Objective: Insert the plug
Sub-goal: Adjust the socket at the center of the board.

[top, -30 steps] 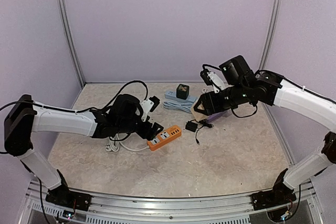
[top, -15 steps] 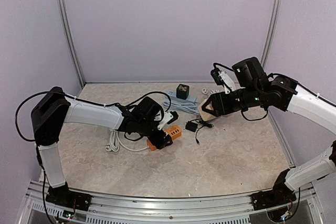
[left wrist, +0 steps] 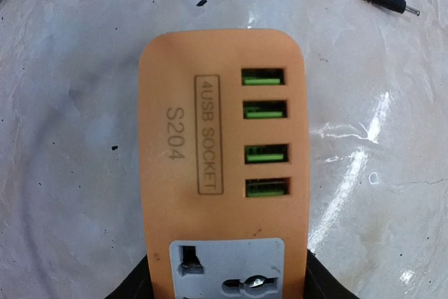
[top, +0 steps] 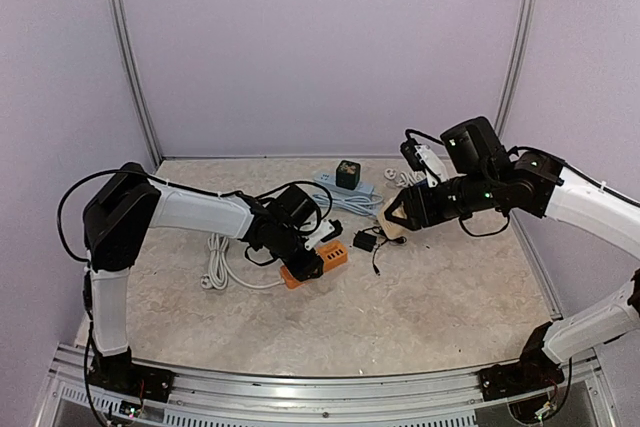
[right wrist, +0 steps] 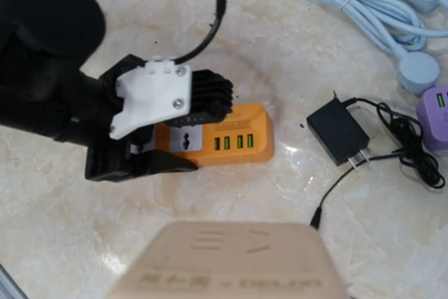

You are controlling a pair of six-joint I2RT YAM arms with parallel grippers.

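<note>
Four green USB ports sit in a row on the orange power strip [left wrist: 224, 159], its face reading "4USB SOCKET" and "S204", and the left gripper [top: 303, 250] is clamped across the socket end, black fingers [left wrist: 140, 285] pressed to both long sides at the bottom of the left wrist view. The black plug [right wrist: 338, 131], prongs pointing lower right, lies flat on the table right of centre in the right wrist view, near the strip's USB end and apart from both grippers. The right gripper [top: 397, 219] grips a beige block [right wrist: 227, 264], lettering too blurred to read, at that view's bottom edge.
</note>
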